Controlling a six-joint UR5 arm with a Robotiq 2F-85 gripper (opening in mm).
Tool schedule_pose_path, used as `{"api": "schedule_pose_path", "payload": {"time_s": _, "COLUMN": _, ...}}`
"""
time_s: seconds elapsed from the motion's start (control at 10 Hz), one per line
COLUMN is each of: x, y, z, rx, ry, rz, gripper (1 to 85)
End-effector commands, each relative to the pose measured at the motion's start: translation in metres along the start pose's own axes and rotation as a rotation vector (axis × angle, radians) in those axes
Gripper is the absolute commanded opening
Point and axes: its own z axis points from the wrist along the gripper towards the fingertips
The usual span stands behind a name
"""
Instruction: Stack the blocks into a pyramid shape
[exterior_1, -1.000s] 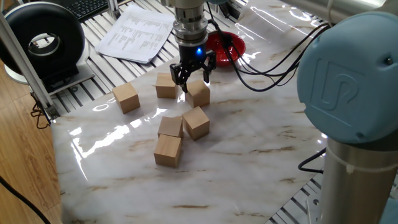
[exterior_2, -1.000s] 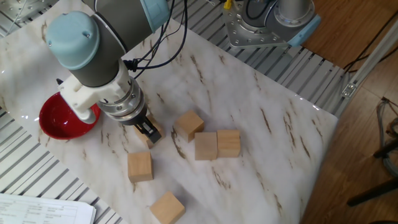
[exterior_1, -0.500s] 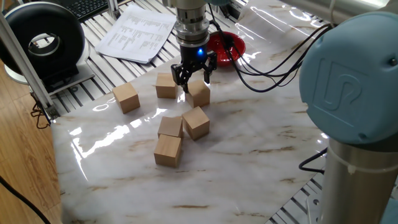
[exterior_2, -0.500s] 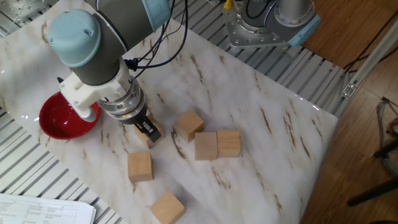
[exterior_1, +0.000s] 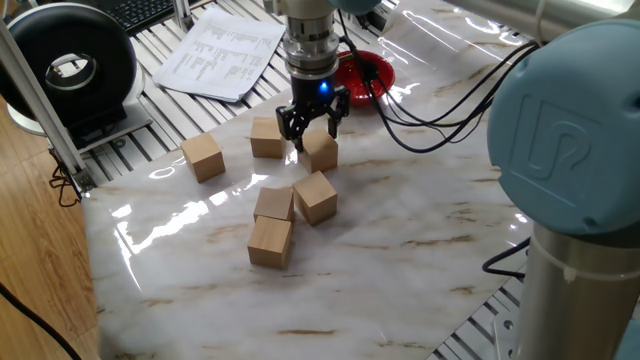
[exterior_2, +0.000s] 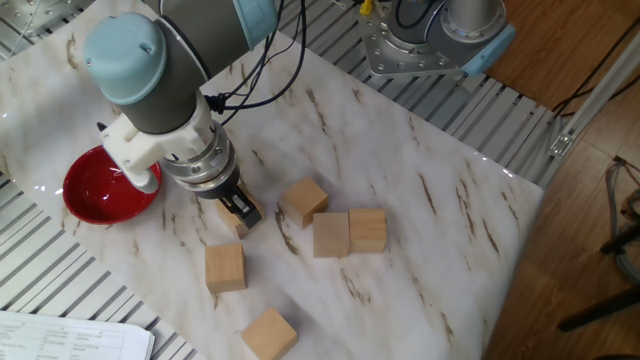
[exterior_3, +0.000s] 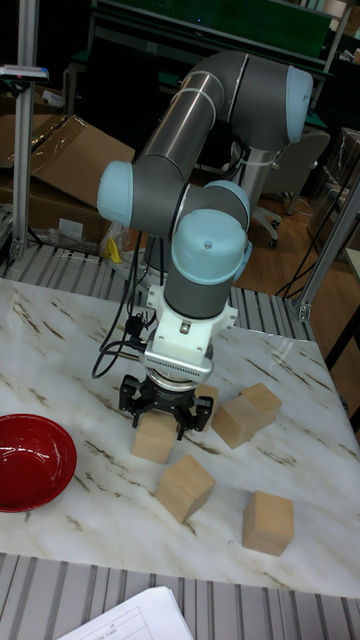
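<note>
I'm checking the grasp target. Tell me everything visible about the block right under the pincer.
The block is a plain light-tan wooden cube, unmarked, sitting flat on the marble table near the red bowl. The pincer hangs over its top, fingers spread about its upper edge; whether they touch it cannot be told. It stands apart from the other blocks.

A white marble-patterned table (exterior_1: 400, 250) carries 6 light-tan wooden blocks (exterior_1: 271, 241) — 3 touching in a loose cluster, the rest nearby — plus a red bowl (exterior_2: 105, 187) near one edge.
</note>
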Motion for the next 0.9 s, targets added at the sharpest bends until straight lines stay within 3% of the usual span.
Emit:
{"api": "schedule_pose_path", "payload": {"time_s": 0.0, "x": -0.003, "y": 0.004, "z": 0.008, "rx": -0.02, "ry": -0.024, "rz": 0.004, "gripper": 68.0}}
{"api": "schedule_pose_path", "payload": {"time_s": 0.3, "x": -0.008, "y": 0.009, "z": 0.007, "rx": -0.041, "ry": -0.045, "rz": 0.011, "gripper": 67.3}}
{"api": "schedule_pose_path", "payload": {"time_s": 0.4, "x": -0.01, "y": 0.009, "z": 0.007, "rx": -0.043, "ry": -0.054, "rz": 0.028, "gripper": 61.7}}
{"api": "schedule_pose_path", "payload": {"time_s": 0.6, "x": -0.015, "y": 0.01, "z": 0.005, "rx": -0.05, "ry": -0.069, "rz": 0.102, "gripper": 39.3}}
{"api": "schedule_pose_path", "payload": {"time_s": 0.8, "x": -0.013, "y": 0.011, "z": -0.003, "rx": -0.047, "ry": -0.054, "rz": 0.174, "gripper": 31.3}}
